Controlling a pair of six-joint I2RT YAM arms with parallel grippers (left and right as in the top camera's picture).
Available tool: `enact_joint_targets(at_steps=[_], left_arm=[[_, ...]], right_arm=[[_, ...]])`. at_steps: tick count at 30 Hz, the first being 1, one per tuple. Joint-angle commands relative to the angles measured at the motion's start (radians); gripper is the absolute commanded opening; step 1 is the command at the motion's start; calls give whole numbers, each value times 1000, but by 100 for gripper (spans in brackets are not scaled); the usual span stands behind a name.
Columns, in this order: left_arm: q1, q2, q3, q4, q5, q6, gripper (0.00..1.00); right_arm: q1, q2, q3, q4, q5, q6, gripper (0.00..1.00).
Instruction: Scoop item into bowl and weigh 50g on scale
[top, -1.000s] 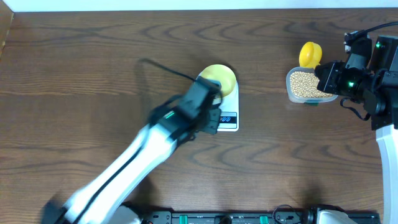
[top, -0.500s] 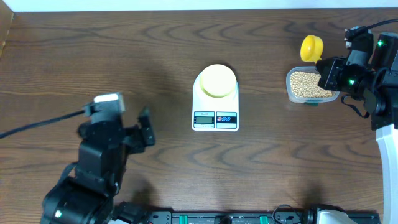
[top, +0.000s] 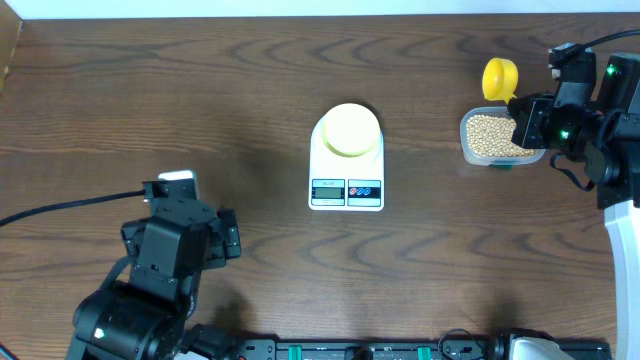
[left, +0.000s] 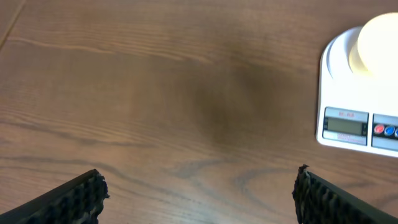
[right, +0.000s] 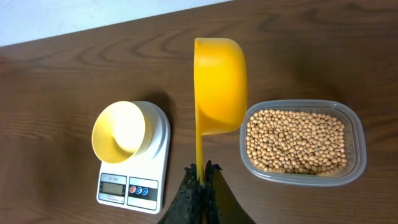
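Observation:
The pale yellow bowl (top: 350, 130) sits empty on the round platform of the white scale (top: 346, 192) at the table's middle; both also show in the right wrist view, bowl (right: 121, 132) on scale (right: 134, 186). My left gripper (left: 198, 186) is open over bare wood at the front left, well clear of the scale (left: 354, 124). My right gripper (right: 202, 171) is shut on the handle of a bright yellow scoop (right: 219, 84), held on edge beside the clear tub (right: 354, 174) of beans (right: 295, 140). Seen from overhead, the scoop (top: 498, 78) hangs at the tub's far edge.
The clear tub (top: 468, 150) stands at the right of the table, to the right of the scale. The left arm's body (top: 150, 290) fills the front left corner, with a black cable (top: 60, 205) running off to the left edge.
My left gripper has let go of the bowl on the scale, opened wide and drawn back to the front left. The right gripper and scoop have barely shifted.

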Motion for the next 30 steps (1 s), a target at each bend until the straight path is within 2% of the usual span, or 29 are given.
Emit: enact_joint_targets(at_steps=[1,14,23,30], left_arm=[[7,9,-6,-8,14,-2,98],[7,11,-6,36,14,-2,98],[7,48,-6,246,14,-1,98],[7,149,-6,583,15,-13,98]], right_arm=[[-5,-1,12,6,1,-16,1],[-5,0,12,27,4,-15,1],[-5,0,12,40,4,-15,1],[-5,0,12,76,4,-16,1]])
